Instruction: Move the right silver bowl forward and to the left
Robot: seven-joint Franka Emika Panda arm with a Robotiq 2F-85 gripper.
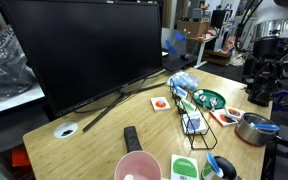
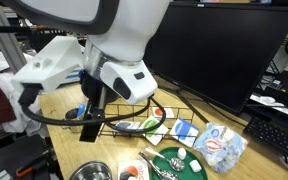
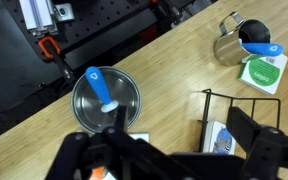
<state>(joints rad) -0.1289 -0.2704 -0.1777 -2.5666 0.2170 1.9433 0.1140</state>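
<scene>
The right silver bowl [image 3: 106, 97] is small, round and shiny, with a blue piece lying across its rim. It stands on the wooden table near the edge and shows in both exterior views [image 1: 252, 128] [image 2: 92, 172]. My gripper [image 3: 184, 150] is open and empty. It hangs above the table, with the bowl just off one finger and not between the fingers. In both exterior views the gripper [image 1: 258, 97] [image 2: 89, 128] is above the bowl and apart from it.
A black wire rack [image 3: 219, 110] holding a card stands beside the gripper. A small silver cup [image 3: 229, 45] with a blue piece and a green card [image 3: 262, 68] lie further off. A dark green dish [image 1: 209, 98], a pink bowl [image 1: 137, 166] and a large monitor [image 1: 84, 50] are also on the table.
</scene>
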